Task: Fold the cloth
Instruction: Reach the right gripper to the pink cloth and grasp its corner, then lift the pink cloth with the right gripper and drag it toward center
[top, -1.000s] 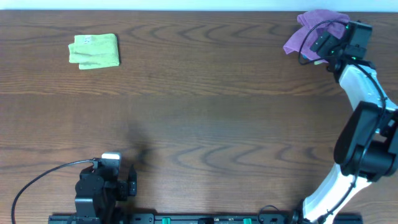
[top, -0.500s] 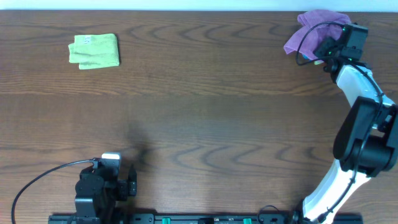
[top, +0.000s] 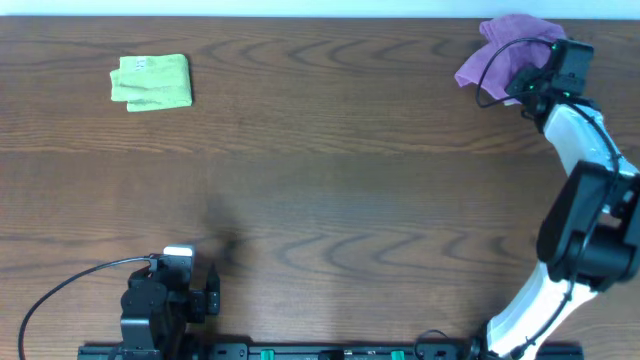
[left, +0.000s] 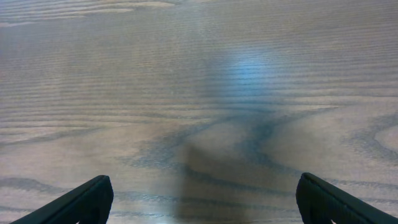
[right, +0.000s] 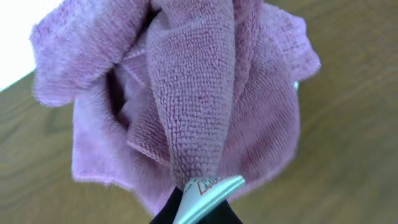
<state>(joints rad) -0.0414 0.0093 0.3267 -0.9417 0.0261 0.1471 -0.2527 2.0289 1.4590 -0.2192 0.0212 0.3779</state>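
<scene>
Gripping 1 purple cloth (right: 193, 93) w/ right end effector (right: 198, 200), left end effector (left: 205, 198) released, 1 green cloth (top: 151, 81)

we see the cloth (top: 497, 52) as a purple-magenta microfibre bundle, crumpled and not folded, lying at the far right corner of the table (top: 330, 200); one thick fold is drawn out, with a small white tag (right: 208, 186) at its end
</scene>
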